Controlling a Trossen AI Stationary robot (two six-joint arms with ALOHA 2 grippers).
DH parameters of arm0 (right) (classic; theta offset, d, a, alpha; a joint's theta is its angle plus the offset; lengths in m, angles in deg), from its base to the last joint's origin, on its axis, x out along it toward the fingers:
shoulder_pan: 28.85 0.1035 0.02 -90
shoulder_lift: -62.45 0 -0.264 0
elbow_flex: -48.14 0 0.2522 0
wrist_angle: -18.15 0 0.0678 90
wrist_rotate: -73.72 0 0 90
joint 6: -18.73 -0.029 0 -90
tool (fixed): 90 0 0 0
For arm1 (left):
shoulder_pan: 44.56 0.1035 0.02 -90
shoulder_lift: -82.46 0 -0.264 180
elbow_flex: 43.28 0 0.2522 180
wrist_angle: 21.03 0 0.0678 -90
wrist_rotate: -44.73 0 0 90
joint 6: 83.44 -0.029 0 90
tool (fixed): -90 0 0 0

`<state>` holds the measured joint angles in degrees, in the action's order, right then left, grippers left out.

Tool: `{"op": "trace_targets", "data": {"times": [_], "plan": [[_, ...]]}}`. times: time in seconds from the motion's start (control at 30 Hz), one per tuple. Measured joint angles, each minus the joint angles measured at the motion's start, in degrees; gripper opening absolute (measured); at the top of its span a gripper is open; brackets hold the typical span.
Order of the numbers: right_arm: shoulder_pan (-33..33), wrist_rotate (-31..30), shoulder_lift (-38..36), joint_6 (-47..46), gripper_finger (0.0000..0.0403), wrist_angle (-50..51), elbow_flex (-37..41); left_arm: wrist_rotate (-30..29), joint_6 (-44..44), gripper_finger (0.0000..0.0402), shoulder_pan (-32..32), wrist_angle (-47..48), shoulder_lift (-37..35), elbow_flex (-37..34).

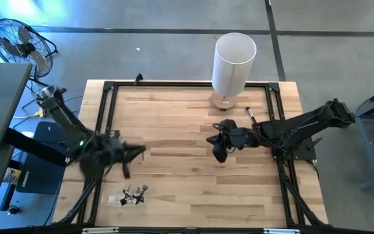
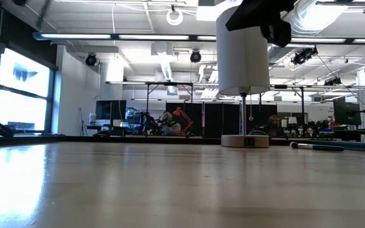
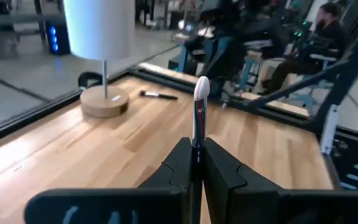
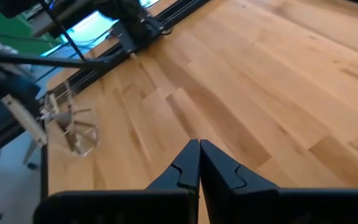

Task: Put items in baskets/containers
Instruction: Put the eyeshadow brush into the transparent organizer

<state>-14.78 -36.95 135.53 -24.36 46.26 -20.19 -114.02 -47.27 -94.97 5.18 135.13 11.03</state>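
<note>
My left gripper (image 1: 137, 152) hovers over the table's left half, shut on a thin dark brush (image 3: 197, 118) whose white tufted tip (image 3: 201, 88) sticks out past the fingers. A small clear container (image 1: 131, 195) (image 4: 74, 129) lies near the table's near edge with several dark brushes in it. Another dark brush (image 1: 251, 115) (image 3: 159, 95) (image 2: 315, 147) lies flat on the wood near the far right. My right gripper (image 1: 217, 147) (image 4: 199, 163) is shut and empty, held above the middle of the table. My left gripper pinches the brush's dark handle (image 3: 196, 147) between its two fingers, which lie across the brush. The tufted end points up from the fingertips. The brush is lifted clear of the table, roughly upright.
A tall white cylinder (image 1: 234, 63) (image 2: 243, 50) stands on a round wooden base (image 3: 104, 102) at the far edge, right of centre. A black metal frame (image 1: 102, 130) rims the table. Bare wood lies between the two grippers. A person sits beyond the table (image 3: 319, 37).
</note>
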Motion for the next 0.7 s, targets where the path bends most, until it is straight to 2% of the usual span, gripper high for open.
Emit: {"op": "trace_targets", "data": {"times": [0.1, 0.37, 0.5, 0.7], "plan": [[1.69, -0.42, 0.00, 0.02, 0.0006, -0.02, 0.00, -4.96, 1.67, 0.0012, -8.16, 0.15, 3.76, 1.89], [4.01, -1.64, 0.02, 0.12, 0.0004, -0.13, 0.00, -5.58, 5.88, 0.0012, -21.95, 0.09, 9.81, 4.05], [4.15, -1.44, 0.02, -0.39, 0.0002, -0.61, 0.00, -8.20, 8.05, 0.0012, -27.03, 0.13, 11.00, 4.05], [4.11, -3.52, 0.04, -0.67, 0.0002, -2.55, 0.00, -10.55, 10.62, 0.0012, -31.47, 1.03, 11.94, 2.92]]}}
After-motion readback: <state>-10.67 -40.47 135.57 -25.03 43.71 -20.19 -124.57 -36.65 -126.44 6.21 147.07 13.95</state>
